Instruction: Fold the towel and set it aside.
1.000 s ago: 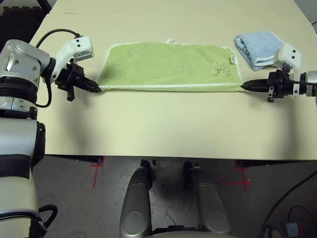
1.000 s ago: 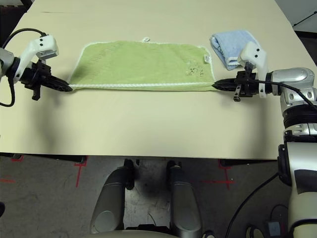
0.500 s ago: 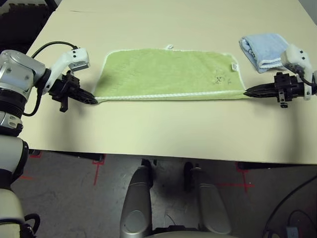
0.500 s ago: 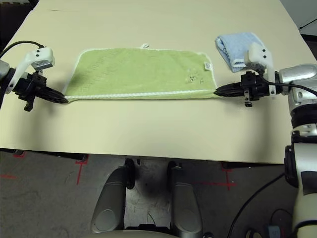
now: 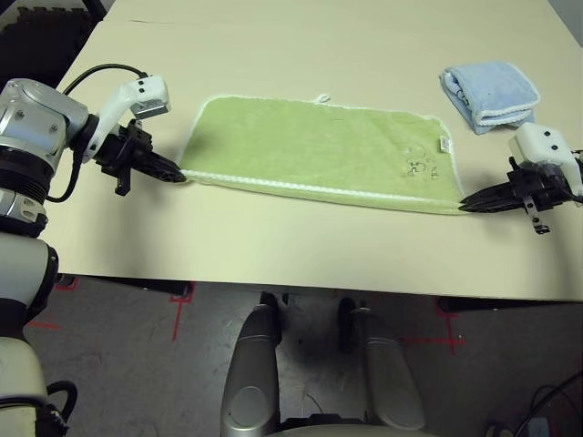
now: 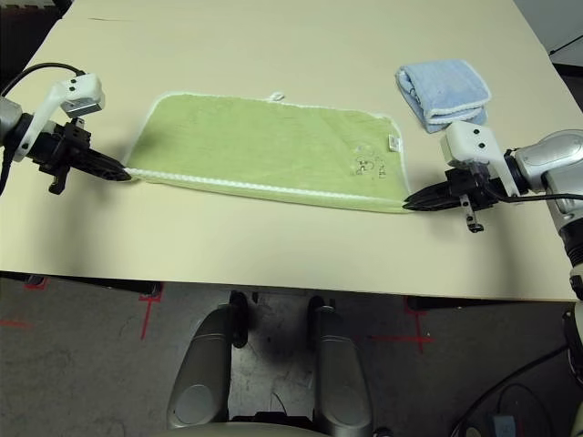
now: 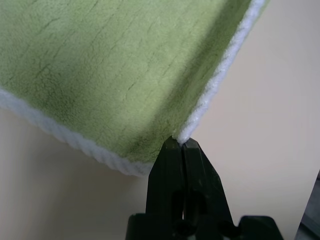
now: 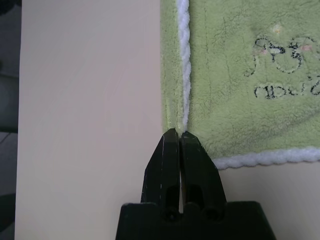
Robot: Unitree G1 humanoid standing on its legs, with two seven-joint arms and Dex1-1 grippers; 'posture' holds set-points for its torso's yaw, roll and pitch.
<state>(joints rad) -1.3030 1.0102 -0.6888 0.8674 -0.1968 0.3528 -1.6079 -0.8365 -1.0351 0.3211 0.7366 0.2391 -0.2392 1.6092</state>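
The green towel (image 5: 319, 150) lies spread flat on the bench (image 5: 301, 250), unfolded, its white-edged near side running slightly askew from left to right. The left gripper (image 5: 178, 176) has its fingers (image 7: 172, 170) pinched tight on the towel's near left corner. The right gripper (image 5: 466, 207) has its fingers (image 8: 172, 160) clamped on the near right corner, close to the dark emblem (image 8: 282, 67). A folded blue towel (image 5: 488, 92) sits apart at the far right.

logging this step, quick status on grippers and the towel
Left gripper shut on the green towel, near left corner. Right gripper shut on near right corner. Towel flat, unfolded. Blue towel beyond right end, apart.
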